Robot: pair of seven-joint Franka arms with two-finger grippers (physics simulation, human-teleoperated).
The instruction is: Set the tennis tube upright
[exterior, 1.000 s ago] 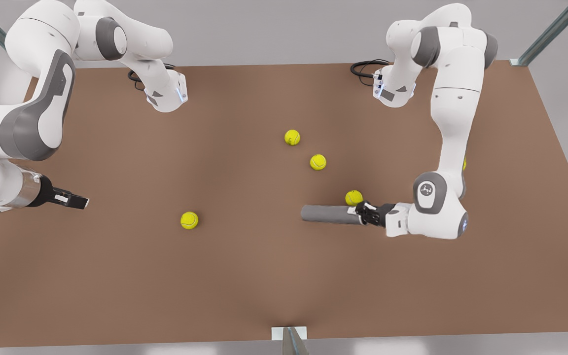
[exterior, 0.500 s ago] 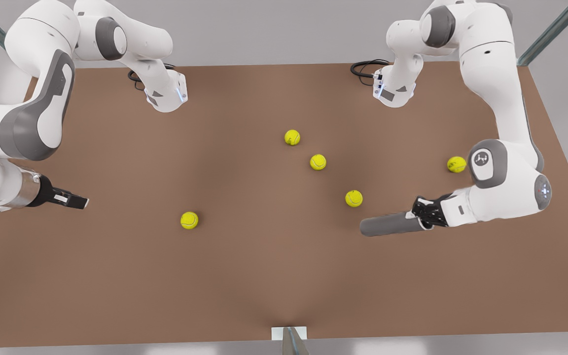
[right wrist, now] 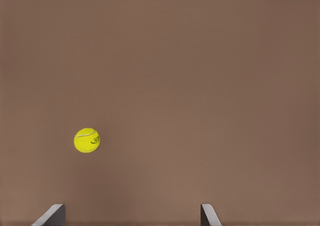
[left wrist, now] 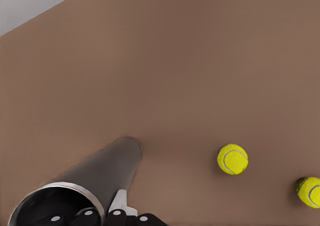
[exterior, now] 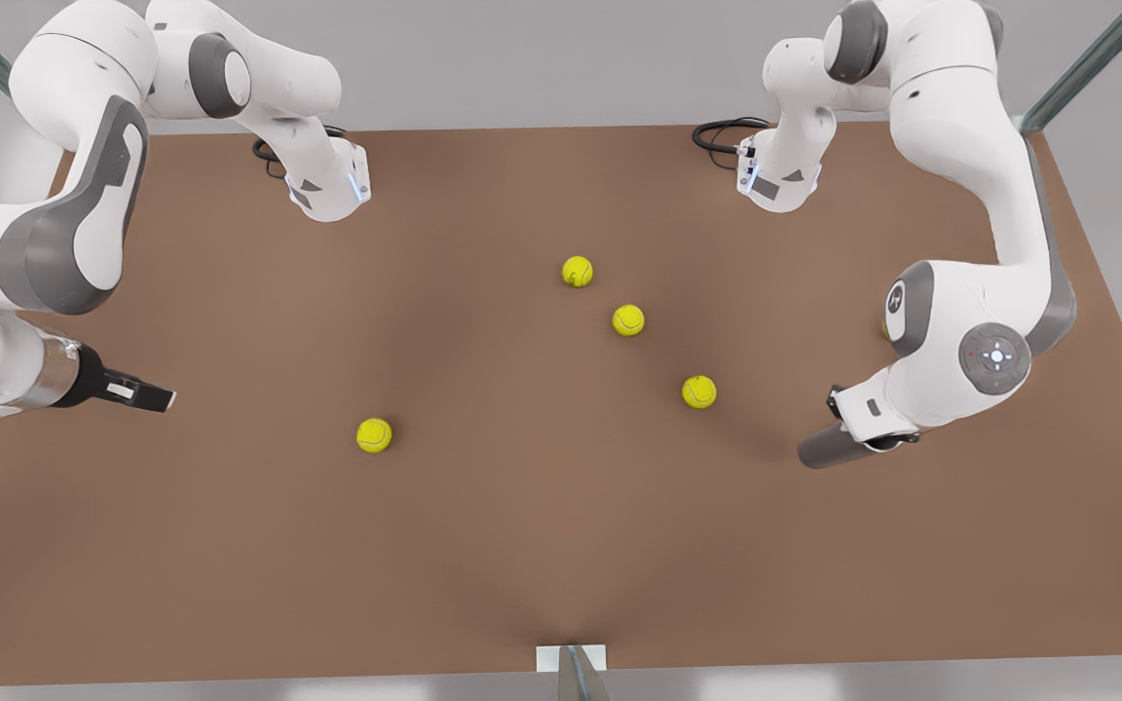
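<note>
Left gripper (exterior: 863, 440) clamps tennis tube (exterior: 826, 449) well in from table (exterior: 522, 545) edge.

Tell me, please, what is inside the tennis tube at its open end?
In the left wrist view, the tennis tube shows a silvery rim and a dark hollow. No ball shows there. The left hand grips that rim and covers its lower part, and the deeper inside is too dark to tell.

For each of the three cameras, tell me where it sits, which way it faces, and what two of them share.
Front view: high above the table, looking down; both arms and the waiting right gripper show.
Left wrist view: on the arm holding the tennis tube, looking along it toward the table; the left gripper shows.
Right wrist view: looks down at the table; two spread fingertips show.
Shared: front and left wrist views both show the tube; front and right wrist views both show one ball.
</note>
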